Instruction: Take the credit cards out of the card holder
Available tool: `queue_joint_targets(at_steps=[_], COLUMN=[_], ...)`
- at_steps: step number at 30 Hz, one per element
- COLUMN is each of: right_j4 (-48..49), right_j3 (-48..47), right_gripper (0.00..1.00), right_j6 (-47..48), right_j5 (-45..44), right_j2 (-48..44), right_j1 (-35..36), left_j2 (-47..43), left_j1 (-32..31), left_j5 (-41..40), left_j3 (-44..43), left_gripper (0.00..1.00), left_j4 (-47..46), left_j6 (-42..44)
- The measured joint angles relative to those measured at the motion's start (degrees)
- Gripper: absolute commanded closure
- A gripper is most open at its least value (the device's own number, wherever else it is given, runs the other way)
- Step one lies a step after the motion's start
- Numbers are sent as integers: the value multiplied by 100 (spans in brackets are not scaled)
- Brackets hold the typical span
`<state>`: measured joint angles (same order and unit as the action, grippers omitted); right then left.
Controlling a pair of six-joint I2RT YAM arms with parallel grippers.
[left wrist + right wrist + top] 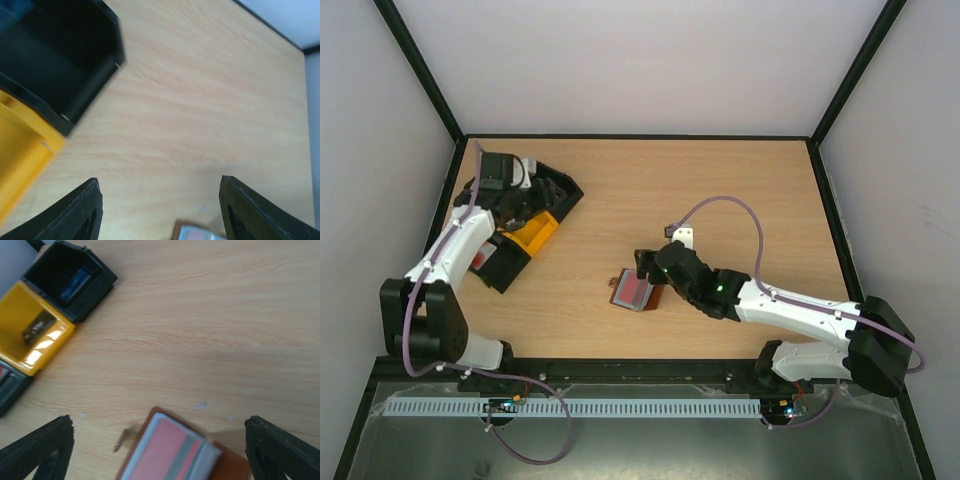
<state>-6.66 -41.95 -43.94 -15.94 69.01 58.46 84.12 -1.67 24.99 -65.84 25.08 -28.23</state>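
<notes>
Brown wallet [638,292] lies open mid-desk [720,190], with the right claw [645,270] spread wide just above it.
The right wrist view shows one red card [166,450] tucked in the wallet, and a dark flat item [37,327] in the one yellow bin [15,305] that the overhead view hides. Overhead also shows two black bins [560,190]. The left claw [159,200] hangs parted and empty beside them.

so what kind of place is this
Probably a robot lab test cell: a wooden table boxed in by white panels, with plastic bins and a card holder laid out as props.
</notes>
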Motion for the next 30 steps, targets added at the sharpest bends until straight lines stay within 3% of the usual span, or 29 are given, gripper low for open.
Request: queue_joint_targets(at_steps=[3, 8, 11, 19, 30], right_j4=[236, 813, 1156, 1622, 1263], right_j3=[94, 496, 636, 699, 868], right_gripper=[27, 58, 68, 76, 76], right_j6=[-149, -428, -632, -964, -994], right_j5=[367, 822, 1005, 1410, 1215], right_j2=[4, 46, 168, 931, 1130], right_j1=[0, 0, 0, 0, 0], left_j2=[-404, -997, -1226, -2074, -2105], left_j1=[-354, -557, -684, -1196, -2133], left_j5=[164, 472, 616, 977, 844], left_j3=[393, 1412, 1919, 2870, 3187], left_gripper=[33, 34, 34, 36, 38], left_j4=[-15, -208, -306, -817, -1720], left_j6=[101, 125, 85, -302, -946])
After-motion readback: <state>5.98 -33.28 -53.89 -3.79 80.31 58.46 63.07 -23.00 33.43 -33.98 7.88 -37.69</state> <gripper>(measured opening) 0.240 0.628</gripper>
